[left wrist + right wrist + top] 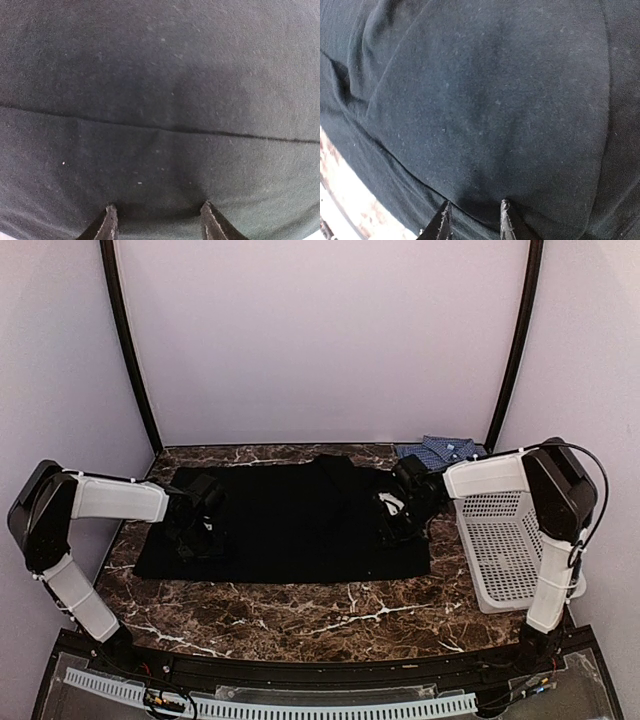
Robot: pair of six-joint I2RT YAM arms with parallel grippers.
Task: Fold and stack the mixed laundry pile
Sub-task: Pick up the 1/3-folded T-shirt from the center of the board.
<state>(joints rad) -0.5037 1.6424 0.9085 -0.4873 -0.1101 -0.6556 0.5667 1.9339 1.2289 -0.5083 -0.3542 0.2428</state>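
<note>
Black garment (290, 525): matte, lint-flecked cloth, flat, roughly rectangular on marble surface (300, 610). Left hand (157, 220) part shut over it. Right hand (472, 220): narrower gap, can't tell grip.

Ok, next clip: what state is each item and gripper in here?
black garment: spread out on the table.
checked shirt: folded at the far edge, unstacked.
basket: upright, looks empty.
left gripper: part shut, over the black garment.
right gripper: mostly shut, over the black garment.
</note>
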